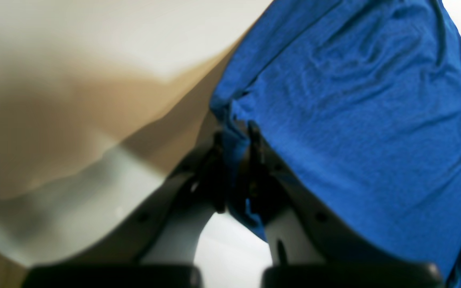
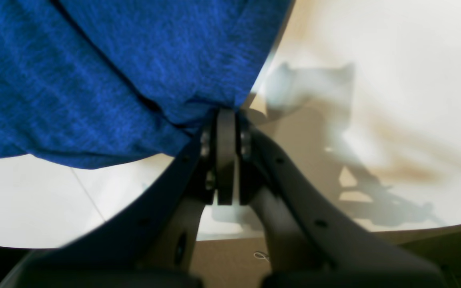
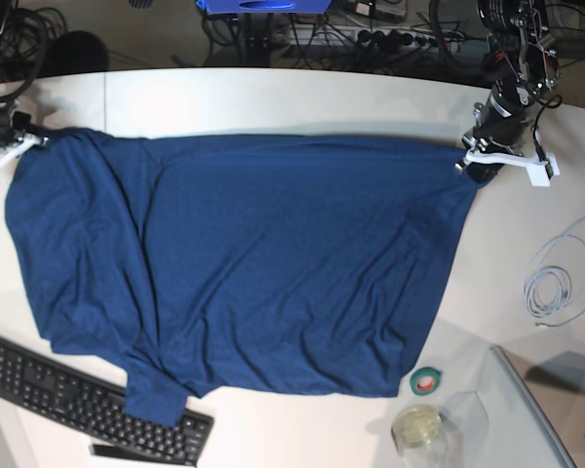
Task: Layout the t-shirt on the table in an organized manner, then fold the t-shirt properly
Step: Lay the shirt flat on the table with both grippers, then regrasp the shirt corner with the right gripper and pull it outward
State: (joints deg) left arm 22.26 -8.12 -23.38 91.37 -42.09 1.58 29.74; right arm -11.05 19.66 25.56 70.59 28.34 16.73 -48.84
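Dark navy blue fabric t-shirt (image 3: 244,263) lay spread on the white curved-edge table (image 3: 273,97), long axis running left-right in the base view. Left gripper (image 1: 236,160) and right gripper (image 2: 225,120) each were clamped on a far corner, stretching that edge taut.

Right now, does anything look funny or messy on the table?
Yes. The t-shirt lies crooked and wrinkled: its lower left corner drapes over the keyboard. The left gripper and right gripper each pinch a far corner.
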